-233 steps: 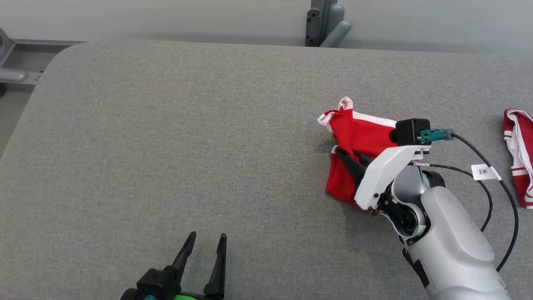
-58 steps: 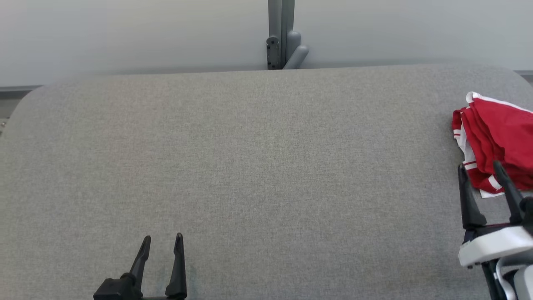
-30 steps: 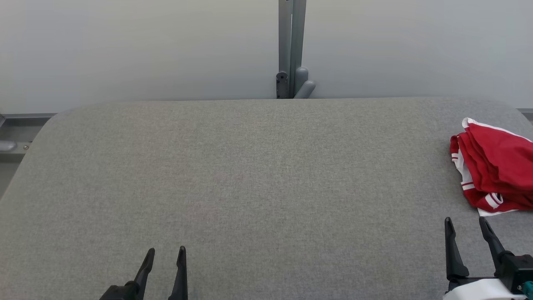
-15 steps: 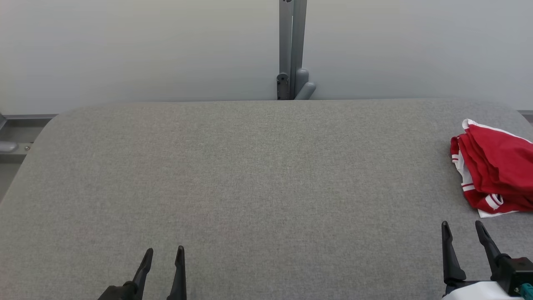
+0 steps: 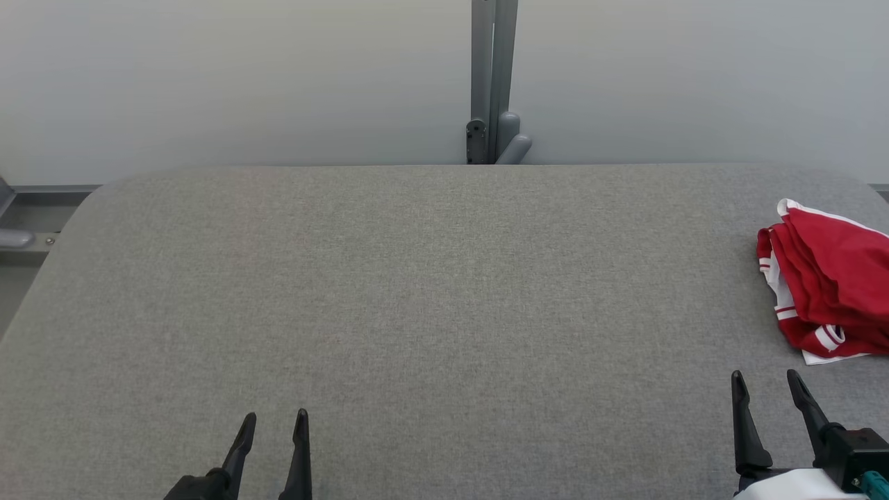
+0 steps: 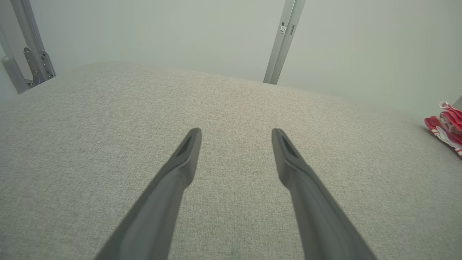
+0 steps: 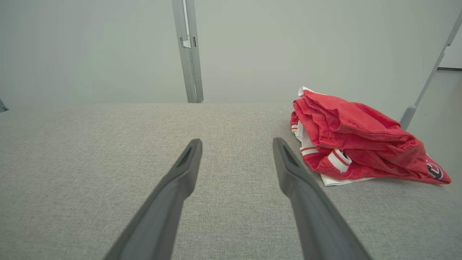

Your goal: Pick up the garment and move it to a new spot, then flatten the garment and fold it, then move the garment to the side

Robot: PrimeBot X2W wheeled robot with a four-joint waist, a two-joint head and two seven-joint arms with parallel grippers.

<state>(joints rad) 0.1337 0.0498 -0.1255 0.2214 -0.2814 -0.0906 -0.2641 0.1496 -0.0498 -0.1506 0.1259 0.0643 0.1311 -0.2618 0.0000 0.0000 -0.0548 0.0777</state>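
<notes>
Folded red-and-white cloth garment (image 5: pixel 833 278) lay aside at three o'clock on grey fabric table (image 5: pixel 417 278); dark left gripper (image 5: pixel 276 414) and right gripper (image 5: pixel 763 373) released, empty, task seemingly done, needing only rest.

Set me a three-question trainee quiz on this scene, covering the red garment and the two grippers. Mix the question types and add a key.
1. True or false: the right gripper holds the garment.
2. Where on the table does the garment lie? A: left edge. B: centre. C: right edge.
3. Fill in: the left gripper has its jaws ___.
Key: 1 false; 2 C; 3 open.
</notes>
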